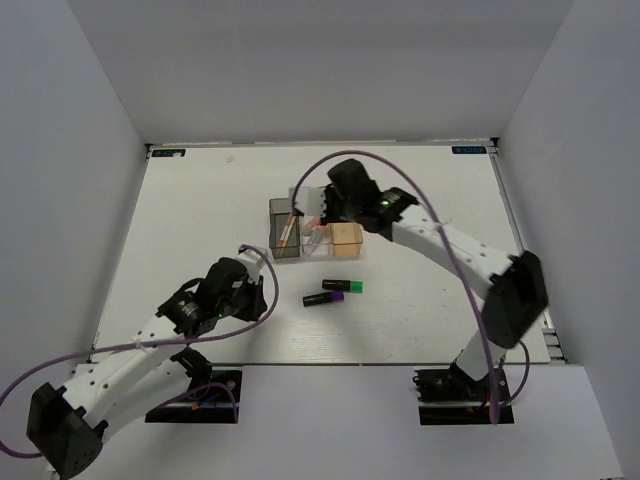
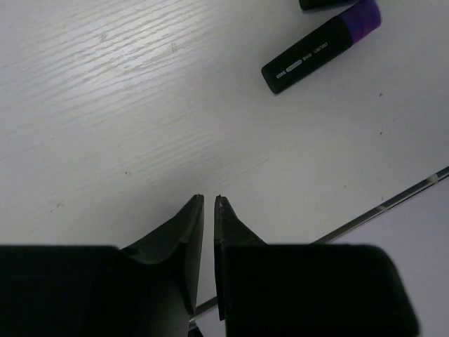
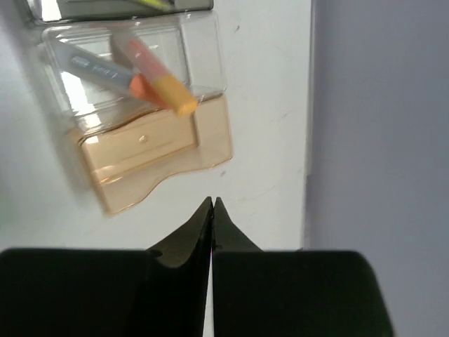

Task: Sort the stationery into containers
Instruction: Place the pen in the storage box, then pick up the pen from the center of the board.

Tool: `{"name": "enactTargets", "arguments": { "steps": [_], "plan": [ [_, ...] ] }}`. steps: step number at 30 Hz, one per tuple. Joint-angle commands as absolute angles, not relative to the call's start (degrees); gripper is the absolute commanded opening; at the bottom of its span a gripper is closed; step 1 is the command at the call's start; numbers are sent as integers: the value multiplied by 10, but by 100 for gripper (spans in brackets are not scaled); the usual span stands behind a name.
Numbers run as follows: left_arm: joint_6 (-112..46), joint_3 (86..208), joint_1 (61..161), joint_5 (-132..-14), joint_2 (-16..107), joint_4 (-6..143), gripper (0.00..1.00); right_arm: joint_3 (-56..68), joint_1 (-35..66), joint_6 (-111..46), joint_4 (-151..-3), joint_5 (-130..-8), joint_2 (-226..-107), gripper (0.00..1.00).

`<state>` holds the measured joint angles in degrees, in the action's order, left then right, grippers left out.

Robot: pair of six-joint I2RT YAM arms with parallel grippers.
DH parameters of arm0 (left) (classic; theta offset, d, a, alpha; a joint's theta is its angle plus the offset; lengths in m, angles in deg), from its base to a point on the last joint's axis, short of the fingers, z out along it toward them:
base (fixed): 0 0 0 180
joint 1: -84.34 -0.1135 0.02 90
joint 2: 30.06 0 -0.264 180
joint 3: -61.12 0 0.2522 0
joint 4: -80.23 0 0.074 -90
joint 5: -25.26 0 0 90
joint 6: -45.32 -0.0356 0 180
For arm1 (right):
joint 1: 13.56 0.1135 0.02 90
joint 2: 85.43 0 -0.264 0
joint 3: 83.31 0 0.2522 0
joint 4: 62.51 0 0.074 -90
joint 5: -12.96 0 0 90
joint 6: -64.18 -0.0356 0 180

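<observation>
Beside the table edge [image 2: 393, 203], left tool [image 2: 208, 203] nearly closed

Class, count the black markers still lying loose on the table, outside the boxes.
2. The green-ended marker lies in front of the boxes; the purple-ended marker lies just beside it, nearer the arms. Others may be hidden inside the boxes.

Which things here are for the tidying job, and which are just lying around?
For the job:
- purple marker
- green marker
- two tubes in the clear box
- grey box
- orange box

Just lying around:
- purple cables
</observation>
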<state>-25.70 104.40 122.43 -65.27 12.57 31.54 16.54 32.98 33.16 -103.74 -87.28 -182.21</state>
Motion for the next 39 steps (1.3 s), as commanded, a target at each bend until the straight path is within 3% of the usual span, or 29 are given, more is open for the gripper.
{"name": "enactTargets", "arguments": {
  "steps": [1,2,3,4,7,8,11,14,22,39],
  "plan": [
    [-272,1085,1234,-704,190,370,23,90,301,124,-1083,-808,-1722,0],
    [-284,1098,1253,-704,203,374,23,80,298,108,-1122,-758,-1711,0],
    [-290,1113,1259,-703,237,373,31,69,284,104,-1138,-712,-1696,0],
    [-295,1127,1271,-701,249,369,40,34,277,99,-1167,-661,-1686,25],
    [-317,1156,1290,-701,285,345,62,-70,234,141,-1186,-532,-1639,54],
    [-319,1156,1292,-699,288,335,65,-94,232,193,-1184,-512,-1609,56],
    [-324,1144,1296,-698,279,339,67,-215,219,249,-1115,-478,-1581,58],
    [-328,1124,1296,-697,266,335,67,-241,214,280,-1070,-458,-1602,58],
    [-343,1099,1297,-677,215,310,68,-228,213,256,-954,-479,-1688,59],
    [-348,1092,1312,-670,151,296,68,-181,216,230,-910,-525,-1775,61]
  ]
}}
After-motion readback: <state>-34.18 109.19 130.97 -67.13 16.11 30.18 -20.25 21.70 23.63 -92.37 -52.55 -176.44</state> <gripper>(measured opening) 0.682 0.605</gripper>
